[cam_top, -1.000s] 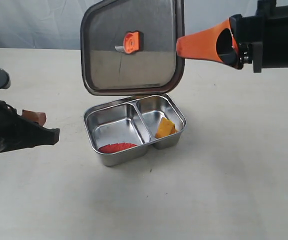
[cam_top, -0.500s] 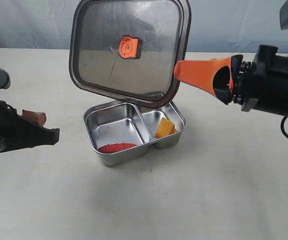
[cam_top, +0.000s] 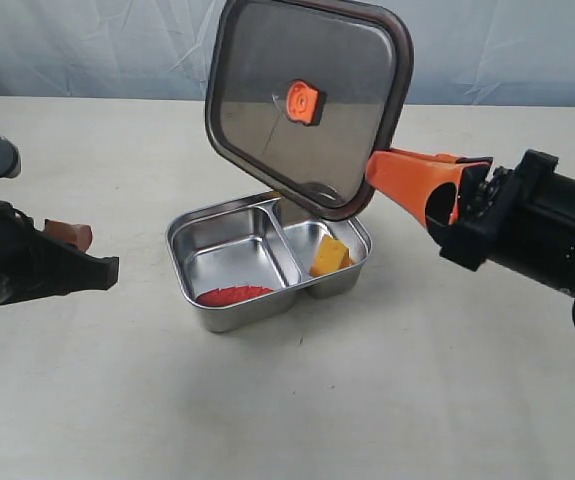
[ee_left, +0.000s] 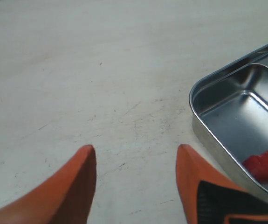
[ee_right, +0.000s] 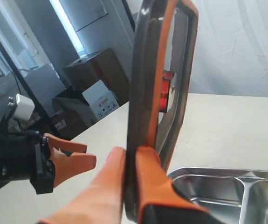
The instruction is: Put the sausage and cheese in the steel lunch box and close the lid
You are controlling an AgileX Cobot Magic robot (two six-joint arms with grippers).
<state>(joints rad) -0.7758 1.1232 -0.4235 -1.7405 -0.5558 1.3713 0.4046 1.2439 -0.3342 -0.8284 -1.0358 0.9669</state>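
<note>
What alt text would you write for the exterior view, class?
The right gripper holds the lid tilted above the open steel lunch box, sausage in its larger compartment, cheese in the smaller. The left gripper sits open at the left.

Shiny steel lunch box (cam_top: 229, 262); smoky see-through lid (cam_top: 307, 100).
</note>
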